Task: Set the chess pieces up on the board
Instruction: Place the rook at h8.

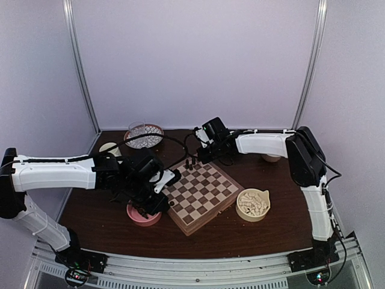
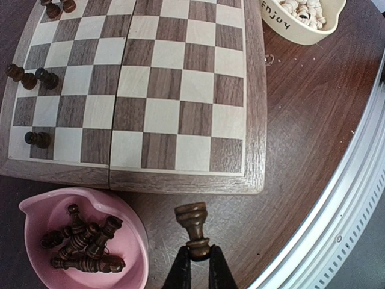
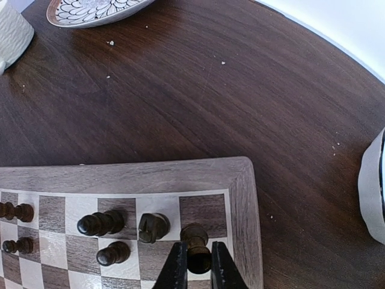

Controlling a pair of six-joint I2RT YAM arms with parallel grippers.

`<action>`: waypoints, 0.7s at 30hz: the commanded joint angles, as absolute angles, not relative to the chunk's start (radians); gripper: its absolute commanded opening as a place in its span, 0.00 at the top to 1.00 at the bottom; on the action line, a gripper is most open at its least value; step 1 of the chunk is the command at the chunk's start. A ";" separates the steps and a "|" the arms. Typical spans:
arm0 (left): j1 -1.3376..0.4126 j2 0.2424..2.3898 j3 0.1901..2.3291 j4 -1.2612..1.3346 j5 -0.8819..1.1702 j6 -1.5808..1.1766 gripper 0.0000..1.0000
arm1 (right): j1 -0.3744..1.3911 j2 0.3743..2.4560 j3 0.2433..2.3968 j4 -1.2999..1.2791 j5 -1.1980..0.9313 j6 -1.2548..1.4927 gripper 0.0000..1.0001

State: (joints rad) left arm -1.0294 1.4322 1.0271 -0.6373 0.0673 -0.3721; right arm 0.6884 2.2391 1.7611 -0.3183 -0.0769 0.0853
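Note:
The board [image 1: 207, 201] lies in the middle of the table, with a few dark chess pieces [image 1: 191, 163] standing at its far corner. My left gripper [image 2: 199, 256] is shut on the head of a dark brown piece [image 2: 194, 224], whose base points toward the board's near edge [image 2: 180, 179]; it hangs over bare table beside the pink bowl [image 2: 33, 208]. My right gripper [image 3: 197, 262] is shut on another dark piece [image 3: 194, 236] over the board's corner squares, next to a knight [image 3: 153, 227]. Whether that piece touches the board is unclear.
The pink bowl [image 1: 143, 218] holds several dark pieces [image 2: 81, 241]. A cream bowl [image 1: 253, 205] of white pieces sits right of the board. A patterned dish [image 1: 144, 135] and a white cup [image 1: 109, 148] stand at the back left. A pale object [image 3: 373, 192] is near the right arm.

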 commanded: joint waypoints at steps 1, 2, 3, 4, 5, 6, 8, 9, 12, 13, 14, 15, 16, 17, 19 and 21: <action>-1.030 1.411 1.023 -0.629 0.057 -0.359 1.00 | 0.683 2.271 1.792 -0.319 -0.053 0.074 0.96; -1.030 1.409 1.021 -0.629 0.056 -0.359 1.00 | 0.682 2.272 1.792 -0.316 -0.052 0.074 0.96; -1.031 1.409 1.019 -0.629 0.056 -0.359 1.00 | 0.683 2.277 1.794 -0.316 -0.054 0.074 0.95; -1.030 1.410 1.019 -0.629 0.054 -0.359 1.00 | 0.682 2.281 1.797 -0.316 -0.056 0.075 0.95; -1.029 1.411 1.019 -0.629 0.054 -0.359 1.00 | 0.683 2.284 1.801 -0.318 -0.057 0.074 0.95; -1.030 1.412 1.019 -0.629 0.054 -0.359 1.00 | 0.683 2.287 1.805 -0.320 -0.057 0.075 0.95; -1.030 1.413 1.017 -0.628 0.054 -0.359 1.00 | 0.682 2.289 1.806 -0.320 -0.053 0.075 0.95; -1.031 1.413 1.016 -0.625 0.054 -0.359 1.00 | 0.683 2.288 1.805 -0.316 -0.049 0.075 0.94; -1.031 1.414 1.014 -0.623 0.052 -0.358 1.00 | 0.683 2.289 1.807 -0.311 -0.046 0.076 0.94; -1.031 1.416 1.014 -0.622 0.052 -0.359 1.00 | 0.682 2.290 1.808 -0.311 -0.041 0.077 0.93; -1.030 1.418 1.014 -0.621 0.053 -0.359 1.00 | 0.683 2.291 1.810 -0.311 -0.039 0.077 0.92; -1.031 1.418 1.014 -0.620 0.054 -0.359 1.00 | 0.682 2.292 1.810 -0.311 -0.038 0.077 0.92; -1.031 1.419 1.014 -0.619 0.055 -0.359 1.00 | 0.683 2.292 1.811 -0.311 -0.036 0.075 0.92; -1.030 1.421 1.014 -0.618 0.054 -0.359 1.00 | 0.683 2.292 1.812 -0.311 -0.036 0.075 0.92; -1.031 1.424 1.015 -0.618 0.054 -0.358 1.00 | 0.682 2.293 1.817 -0.311 -0.036 0.072 0.92; -1.031 1.425 1.015 -0.617 0.054 -0.358 1.00 | 0.683 2.298 1.824 -0.313 -0.036 0.071 0.92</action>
